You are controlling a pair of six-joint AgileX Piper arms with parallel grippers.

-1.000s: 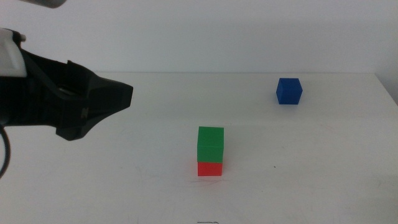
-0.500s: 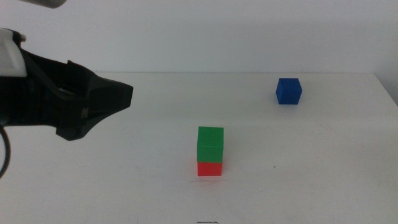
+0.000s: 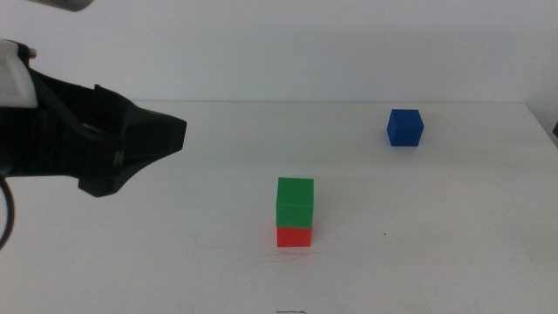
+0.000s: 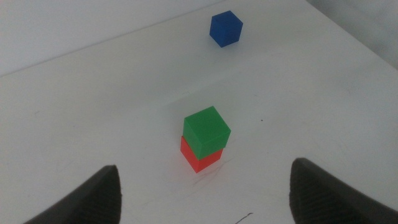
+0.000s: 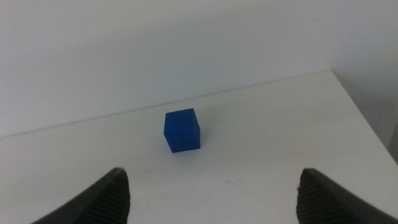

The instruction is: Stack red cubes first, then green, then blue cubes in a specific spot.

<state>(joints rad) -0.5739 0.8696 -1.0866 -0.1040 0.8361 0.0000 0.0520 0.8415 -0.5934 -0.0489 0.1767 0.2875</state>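
The green cube (image 3: 296, 202) sits on the red cube (image 3: 295, 236) near the middle of the white table; the stack also shows in the left wrist view, green (image 4: 207, 129) on red (image 4: 200, 157). The blue cube (image 3: 405, 127) stands alone at the far right of the table and shows in the right wrist view (image 5: 182, 130). My left gripper (image 3: 166, 135) hovers at the left, well away from the stack, and its jaws are open and empty (image 4: 204, 183). My right gripper (image 5: 213, 180) is open and empty, short of the blue cube, and is out of the middle view.
The table's far edge runs close to the blue cube. A pale wall (image 3: 288, 44) stands behind the table's far edge.
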